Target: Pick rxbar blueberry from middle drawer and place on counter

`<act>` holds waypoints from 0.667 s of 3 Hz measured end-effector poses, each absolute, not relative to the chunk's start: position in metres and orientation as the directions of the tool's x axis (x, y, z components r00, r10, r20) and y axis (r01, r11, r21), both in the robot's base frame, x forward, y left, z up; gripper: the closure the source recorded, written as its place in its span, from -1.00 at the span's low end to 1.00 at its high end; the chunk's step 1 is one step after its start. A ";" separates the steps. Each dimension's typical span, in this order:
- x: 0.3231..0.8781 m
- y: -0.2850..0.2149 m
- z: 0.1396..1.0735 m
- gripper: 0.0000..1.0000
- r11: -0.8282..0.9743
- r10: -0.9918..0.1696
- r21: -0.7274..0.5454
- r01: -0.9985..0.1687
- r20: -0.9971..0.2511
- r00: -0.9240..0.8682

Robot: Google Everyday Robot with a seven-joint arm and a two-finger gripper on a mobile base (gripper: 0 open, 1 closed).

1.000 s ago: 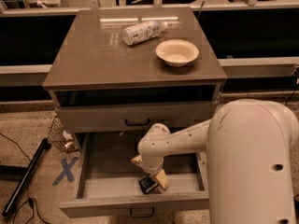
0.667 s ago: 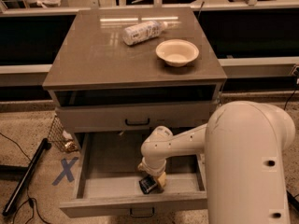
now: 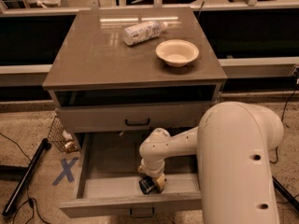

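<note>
The middle drawer (image 3: 100, 185) is pulled open below the cabinet. The rxbar blueberry (image 3: 146, 186), a small dark bar, lies on the drawer floor near the front, right of centre. My gripper (image 3: 153, 181) is down inside the drawer, directly on top of the bar and touching it, and covers part of it. My white arm reaches in from the right. The counter (image 3: 93, 55) is the glossy grey-brown top of the cabinet, above the drawers.
A white bottle (image 3: 141, 31) lies on its side on the counter, with a pale bowl (image 3: 177, 52) to its right. The upper drawer front (image 3: 135, 118) with a black handle is shut. A wire basket (image 3: 60, 136), a black pole (image 3: 25, 176) and a blue X mark (image 3: 65, 170) are on the floor at the left.
My gripper has moved down a little, onto the bar. The bar, bottle and bowl have not moved.
</note>
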State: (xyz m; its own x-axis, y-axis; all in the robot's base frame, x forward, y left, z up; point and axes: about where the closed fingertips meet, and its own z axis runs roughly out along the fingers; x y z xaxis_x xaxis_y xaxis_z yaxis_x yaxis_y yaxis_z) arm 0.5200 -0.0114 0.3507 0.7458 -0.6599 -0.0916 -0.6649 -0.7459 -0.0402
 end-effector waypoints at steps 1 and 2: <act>0.522 -0.009 0.346 -0.05 -0.739 -0.670 -0.021 -0.674 -0.090 0.737; 0.522 -0.009 0.354 0.40 -0.739 -0.670 -0.021 -0.674 -0.090 0.737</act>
State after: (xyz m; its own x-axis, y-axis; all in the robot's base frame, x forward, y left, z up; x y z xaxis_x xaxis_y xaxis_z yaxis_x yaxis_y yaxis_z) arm 0.5220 -0.0089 0.3535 0.7370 -0.6699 -0.0899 -0.6739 -0.7385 -0.0212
